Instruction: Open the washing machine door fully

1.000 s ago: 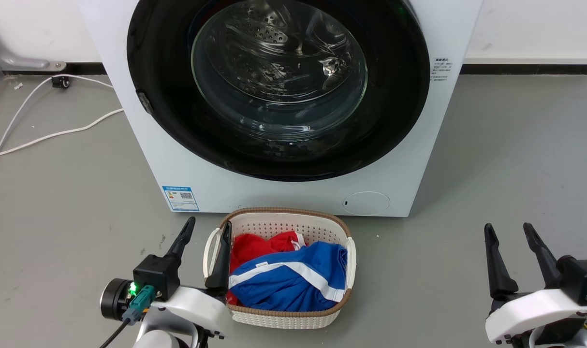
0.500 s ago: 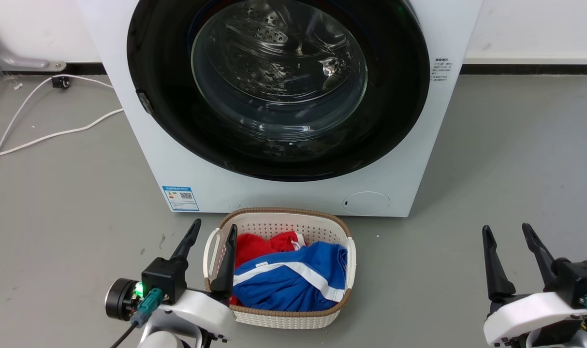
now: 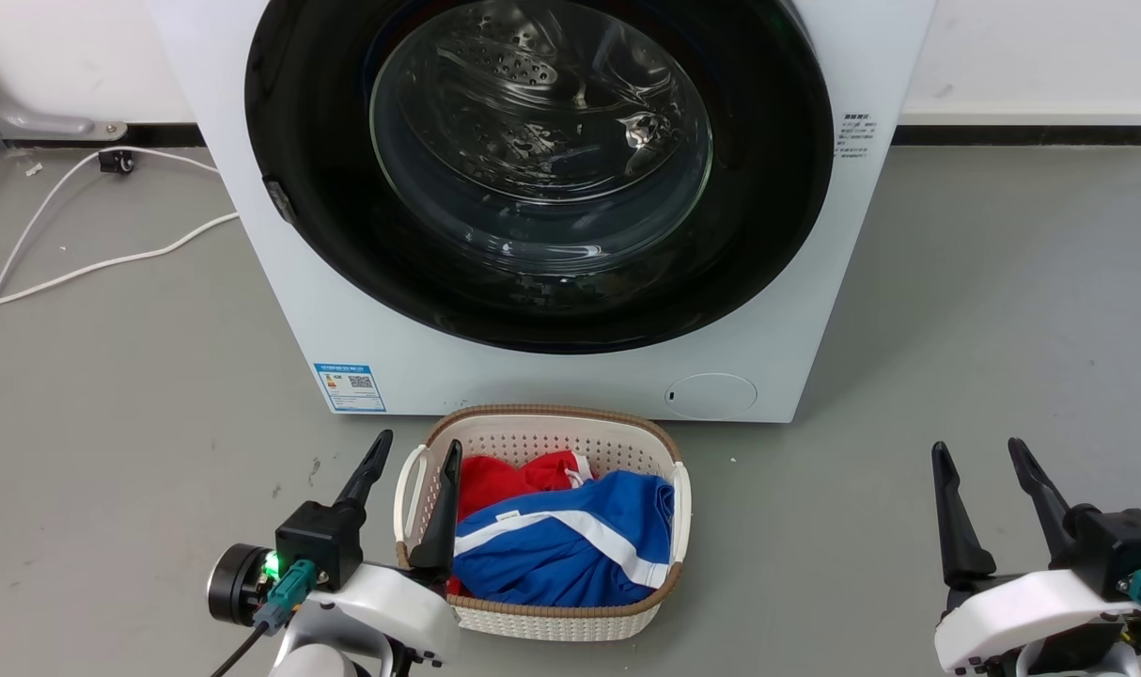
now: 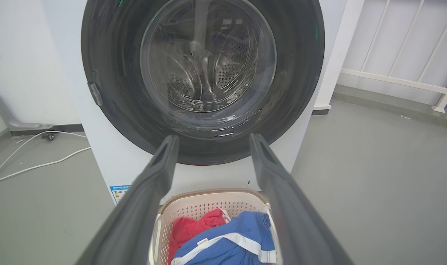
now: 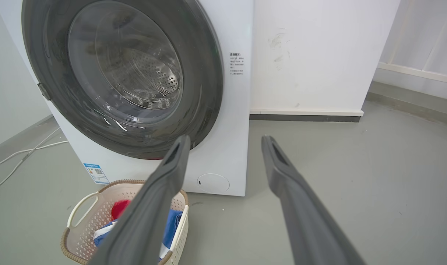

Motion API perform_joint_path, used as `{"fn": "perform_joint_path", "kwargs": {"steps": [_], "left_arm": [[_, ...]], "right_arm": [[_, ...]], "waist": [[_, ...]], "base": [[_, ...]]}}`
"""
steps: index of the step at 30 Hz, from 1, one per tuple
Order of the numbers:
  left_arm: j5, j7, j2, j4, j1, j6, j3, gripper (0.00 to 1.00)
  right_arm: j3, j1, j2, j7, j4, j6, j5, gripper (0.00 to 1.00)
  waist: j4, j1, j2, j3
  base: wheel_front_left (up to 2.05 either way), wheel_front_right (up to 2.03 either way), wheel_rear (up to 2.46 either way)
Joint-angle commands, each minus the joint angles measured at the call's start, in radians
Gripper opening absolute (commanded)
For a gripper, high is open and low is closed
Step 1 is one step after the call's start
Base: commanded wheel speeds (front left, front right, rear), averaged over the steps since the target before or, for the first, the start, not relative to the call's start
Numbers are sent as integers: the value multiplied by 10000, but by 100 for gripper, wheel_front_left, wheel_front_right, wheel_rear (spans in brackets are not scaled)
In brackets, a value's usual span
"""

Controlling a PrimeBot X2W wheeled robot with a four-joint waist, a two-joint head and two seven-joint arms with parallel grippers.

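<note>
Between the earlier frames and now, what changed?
The left hand drifted slightly right, toward the laundry basket, and a little lower in the head view. The right hand edged slightly left and lower. Both are open and hold nothing. The washing machine door stayed shut and untouched, and the basket did not move.

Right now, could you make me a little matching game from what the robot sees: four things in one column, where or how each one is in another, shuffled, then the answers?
Things:
1. cream perforated plastic basket
2. small round white flap
3. round glossy black washing machine door
4. thin white cable

Places or states:
A. shut, flush with the white machine front
B. on the floor, left of the machine
C. low right on the machine's front
D. on the floor before the machine, holding red and blue clothes

Pairs: 1-D, 2-C, 3-A, 4-B.
</note>
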Motion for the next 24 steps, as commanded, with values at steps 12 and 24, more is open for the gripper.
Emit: {"fn": "perform_joint_path", "kwargs": {"steps": [12, 24], "left_arm": [[23, -50, -106, 104, -158, -82, 176, 100], [90, -50, -179, 67, -142, -119, 351, 100]], "right_arm": [[5, -136, 24, -167, 202, -1, 20, 100], [-430, -320, 24, 17, 967, 1, 4091, 0]], "waist": [[4, 0, 0, 3], [58, 0, 0, 3]], "base": [[0, 0, 0], [0, 0, 0]]}}
